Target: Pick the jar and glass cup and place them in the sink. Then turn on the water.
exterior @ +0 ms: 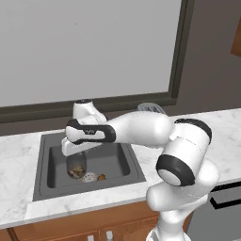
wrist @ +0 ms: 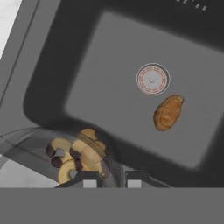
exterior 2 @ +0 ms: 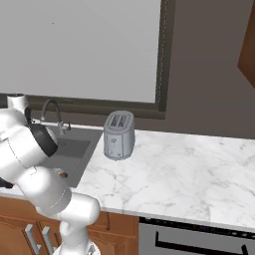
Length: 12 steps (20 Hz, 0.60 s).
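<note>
- One white robot arm reaches out over the one sink (exterior: 45,164), a dark grey square basin set into a white marble counter (exterior 2: 174,174).
- One jar (exterior: 76,165) of clear glass hangs under the claw, inside the sink basin and above its floor. It has brown and golden curly bits in it.
- In the hand view the jar (wrist: 74,155) sits right at the two dark tips, and the claw (wrist: 111,178) is pinched close together on the jar's rim.
- One round silver drain (wrist: 152,79) lies in the floor of the sink.
- One brown bread roll (wrist: 168,112) lies on the sink floor just beside the drain. In the left base view it is the small brown lump (exterior: 101,177) near the jar.
- One slim curved faucet (exterior 2: 52,112) stands at the back of the sink.
- One silver toaster (exterior 2: 118,134) with two slots stands on the counter just to the right of the sink.
- One big pale window (exterior 2: 79,50) with a dark frame is on the wall behind the sink.
- Wooden cabinet doors (exterior 2: 30,229) with silver handles are under the counter.
</note>
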Tool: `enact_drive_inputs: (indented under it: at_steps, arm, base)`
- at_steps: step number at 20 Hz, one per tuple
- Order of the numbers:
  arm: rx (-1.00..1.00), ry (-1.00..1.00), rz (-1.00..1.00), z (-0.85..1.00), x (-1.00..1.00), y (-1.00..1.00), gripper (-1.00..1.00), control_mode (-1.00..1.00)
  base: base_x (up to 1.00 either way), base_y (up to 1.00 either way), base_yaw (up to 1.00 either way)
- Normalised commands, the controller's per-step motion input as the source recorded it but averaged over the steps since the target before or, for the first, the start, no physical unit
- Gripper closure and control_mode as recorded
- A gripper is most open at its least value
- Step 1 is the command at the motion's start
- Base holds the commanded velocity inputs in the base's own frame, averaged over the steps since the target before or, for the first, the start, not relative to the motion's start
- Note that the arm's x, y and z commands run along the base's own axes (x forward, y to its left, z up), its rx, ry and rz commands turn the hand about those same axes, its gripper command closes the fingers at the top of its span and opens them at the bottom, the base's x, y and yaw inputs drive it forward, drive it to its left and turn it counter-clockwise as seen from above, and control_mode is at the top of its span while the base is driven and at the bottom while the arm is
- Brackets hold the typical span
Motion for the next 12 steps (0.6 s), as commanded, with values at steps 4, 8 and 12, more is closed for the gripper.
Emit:
enact_drive_inputs:
  at_steps: [4,8,12]
  arm:
    - [0.00,0.00,0.00,-0.36,0.20,0.09,1.00,-1.00]
    - [0.00,0.00,0.01,-0.44,0.19,0.03,1.00,-1.00]
    - [0.00,0.01,0.01,-0.36,0.08,0.10,1.00,-1.00]
  base:
    - [0.00,0.00,0.00]
    - [0.00,0.00,0.00]
    - [0.00,0.00,0.00]
